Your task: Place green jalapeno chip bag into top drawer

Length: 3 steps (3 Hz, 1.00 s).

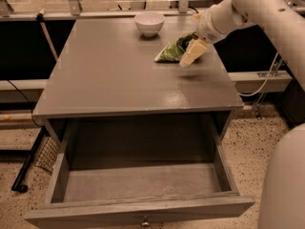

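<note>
The counter [119,75] is grey painted wood, matt with a faint sheen towards its front. The top drawer [138,213] matches it (small metal knob [144,221]). The green jalapeno chip bag [172,51] is glossy, crinkled film. The tool [193,54], smooth cream plastic, hangs at the bag's right end. The white bowl [149,22] looks smooth.

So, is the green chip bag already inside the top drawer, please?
No, the green jalapeno chip bag lies on the tabletop, with the tool just beside it.
</note>
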Each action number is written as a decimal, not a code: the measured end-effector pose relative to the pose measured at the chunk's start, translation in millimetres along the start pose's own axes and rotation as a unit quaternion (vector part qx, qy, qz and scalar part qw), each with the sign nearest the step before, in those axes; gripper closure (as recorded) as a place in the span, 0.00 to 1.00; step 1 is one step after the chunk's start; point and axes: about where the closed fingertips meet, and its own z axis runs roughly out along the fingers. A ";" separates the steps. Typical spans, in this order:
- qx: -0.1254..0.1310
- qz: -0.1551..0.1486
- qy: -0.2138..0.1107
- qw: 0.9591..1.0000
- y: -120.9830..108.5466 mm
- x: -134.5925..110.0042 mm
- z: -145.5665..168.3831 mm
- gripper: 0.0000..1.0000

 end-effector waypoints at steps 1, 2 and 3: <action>0.009 0.001 0.006 1.000 -9.6 5.6 10.5 0.14; 0.014 0.000 0.016 1.000 -15.4 12.5 13.2 0.38; 0.003 -0.003 0.019 1.000 -15.6 24.5 6.1 0.69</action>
